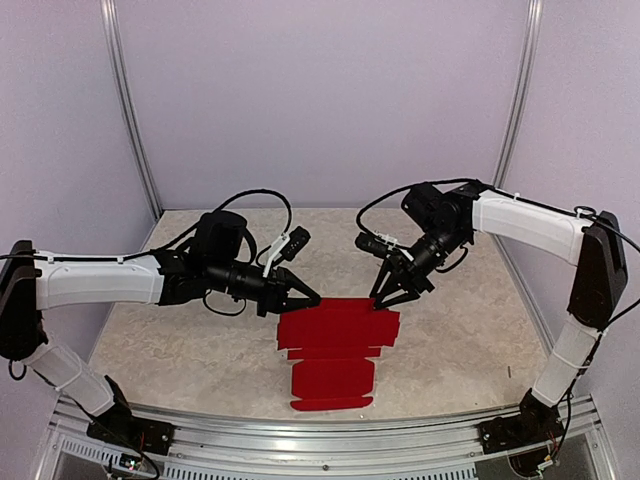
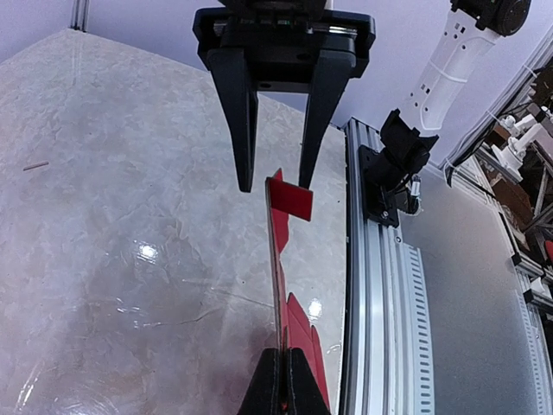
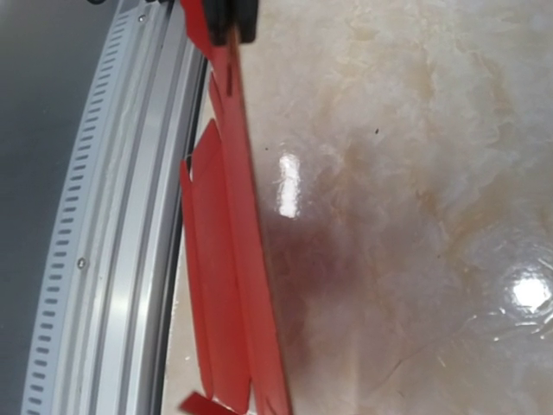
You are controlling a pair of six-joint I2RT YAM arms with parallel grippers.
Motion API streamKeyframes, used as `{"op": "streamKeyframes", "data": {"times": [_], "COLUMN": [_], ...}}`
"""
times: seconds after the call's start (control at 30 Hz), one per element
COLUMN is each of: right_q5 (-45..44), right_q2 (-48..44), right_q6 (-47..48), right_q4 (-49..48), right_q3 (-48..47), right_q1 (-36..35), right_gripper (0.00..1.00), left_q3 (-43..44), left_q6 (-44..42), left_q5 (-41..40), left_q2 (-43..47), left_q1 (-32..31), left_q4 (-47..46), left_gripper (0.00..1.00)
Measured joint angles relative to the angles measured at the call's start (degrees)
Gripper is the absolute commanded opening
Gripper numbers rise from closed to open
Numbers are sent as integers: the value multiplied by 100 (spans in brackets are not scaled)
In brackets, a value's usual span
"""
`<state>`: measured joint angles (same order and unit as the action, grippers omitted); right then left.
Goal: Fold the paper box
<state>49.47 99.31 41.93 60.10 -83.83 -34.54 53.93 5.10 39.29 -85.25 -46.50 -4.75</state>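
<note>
Marbled beige table (image 1: 180, 340) is gleaming between lilac walls (image 1: 320, 100). Left end effector (image 1: 312, 298) is pinching box (image 1: 335, 335) edge, mid-table near the rail (image 1: 330, 440); right end effector (image 1: 386, 302) is straddling its far edge, jaws narrowly apart.

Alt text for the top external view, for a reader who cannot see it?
A bright red flat die-cut card sheet, the unfolded paper box, is gripped at its far left corner by the left end effector, over a pale marbled table. The right end effector, jaws apart, stands at its far right corner.
</note>
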Motion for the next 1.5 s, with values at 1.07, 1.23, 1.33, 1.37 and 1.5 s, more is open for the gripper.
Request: {"op": "streamKeyframes", "data": {"times": [1.07, 1.23, 1.33, 1.37, 1.5], "right_q5": [9, -129, -160, -157, -151], "right_q2": [35, 35, 35, 35, 35], "right_q6": [-68, -221, -260, -264, -291], "right_q4": [-55, -210, -256, -269, -278], "right_q3": [0, 0, 20, 31, 63], "right_q1": [-146, -129, -92, -74, -33], "right_gripper": [0, 0, 0, 0, 0], "left_q3": [96, -223, -717, -857, -1331], "left_q6": [184, 474, 638, 697, 828], "left_q5": [-487, -1836, -2326, -2400, -2472], "left_q2": [-114, 334, 774, 872, 968], "left_q1": [-131, -284, -450, -498, -654], "left_q4": [-162, -190, -334, -369, -599], "left_gripper": [66, 73, 71, 70, 56]}}
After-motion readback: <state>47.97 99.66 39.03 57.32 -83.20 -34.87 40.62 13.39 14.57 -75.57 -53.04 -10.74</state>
